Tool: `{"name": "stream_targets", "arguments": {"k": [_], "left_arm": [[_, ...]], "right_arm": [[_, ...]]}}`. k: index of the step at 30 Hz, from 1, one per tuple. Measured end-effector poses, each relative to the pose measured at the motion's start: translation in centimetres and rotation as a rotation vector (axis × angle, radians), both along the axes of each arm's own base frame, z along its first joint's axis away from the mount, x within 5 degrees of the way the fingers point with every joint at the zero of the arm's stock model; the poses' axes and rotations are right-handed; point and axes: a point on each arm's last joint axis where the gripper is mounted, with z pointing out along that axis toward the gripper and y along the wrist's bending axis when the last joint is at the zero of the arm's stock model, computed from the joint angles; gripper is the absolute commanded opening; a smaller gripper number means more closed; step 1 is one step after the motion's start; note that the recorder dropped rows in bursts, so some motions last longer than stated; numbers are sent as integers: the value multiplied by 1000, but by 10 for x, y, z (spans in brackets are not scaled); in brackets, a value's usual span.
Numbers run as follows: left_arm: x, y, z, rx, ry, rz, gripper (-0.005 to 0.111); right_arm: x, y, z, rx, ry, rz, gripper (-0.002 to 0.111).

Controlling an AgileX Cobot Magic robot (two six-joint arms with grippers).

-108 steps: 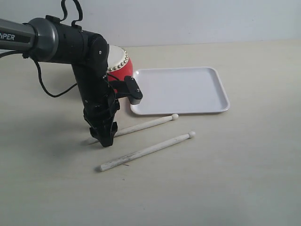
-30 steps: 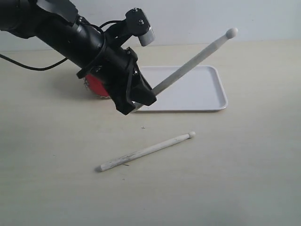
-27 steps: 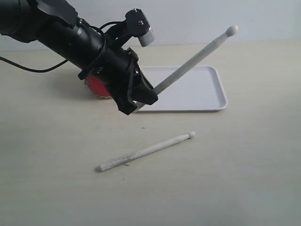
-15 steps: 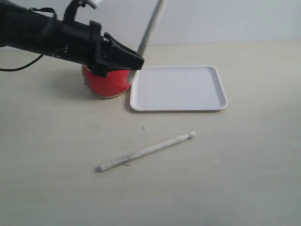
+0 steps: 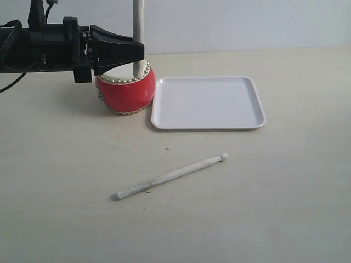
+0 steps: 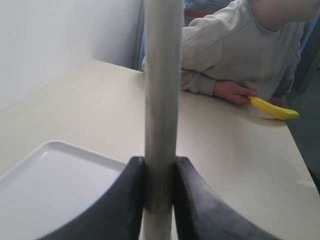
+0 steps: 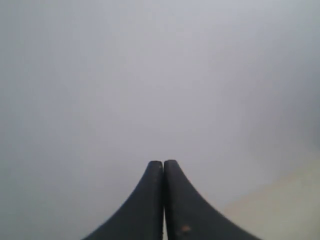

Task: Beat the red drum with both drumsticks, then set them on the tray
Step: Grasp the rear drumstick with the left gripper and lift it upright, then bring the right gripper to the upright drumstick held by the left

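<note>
The red drum [image 5: 126,93] stands left of the white tray [image 5: 208,102]. My left gripper [image 5: 140,53] reaches in level from the left above the drum and is shut on one drumstick [image 5: 139,24], which stands upright and runs out of the top of the exterior view. In the left wrist view that drumstick [image 6: 162,100] sits clamped between the black fingers [image 6: 192,200], with the tray [image 6: 55,185] at the lower left. The other drumstick [image 5: 171,176] lies on the table in front of the tray. My right gripper [image 7: 163,167] is shut on nothing and faces a blank wall.
In the left wrist view a person in a grey top [image 6: 240,45] leans on the far end of the table, hand beside a banana [image 6: 274,108]. A cable [image 5: 11,82] trails from the left arm at the left edge.
The left arm swung up from the table with one drumstick, then levelled over the drum. The stick went from slanting right to upright. The other drumstick has not moved.
</note>
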Motion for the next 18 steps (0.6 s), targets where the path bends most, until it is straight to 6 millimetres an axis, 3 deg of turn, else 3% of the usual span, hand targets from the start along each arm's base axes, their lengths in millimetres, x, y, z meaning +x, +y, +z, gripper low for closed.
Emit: {"name": "stream_targets", "arguments": {"k": [5,7,10,13,16,18], "left_arm": [[0,0,0,-3,-1,2,0],[0,-1,0,-4,-1,0,0],[-1,-2,1,-5,-1,-4,0],[-1,-3,1,-5,-1,-6,0],[-1,-3,1,-5,-1,-6,0],[-1,-3,1,-5,-1,-6,0]], "right_arm": [[0,3,59,-39,-143,23,0],[18,6,79,-79,-106,53,0],[65,11,101,-155,23,127,0],[132,20,94,-217,220,279,0],[202,39,61,-244,382,577,0],[229,55,42,-237,389,832,0]]}}
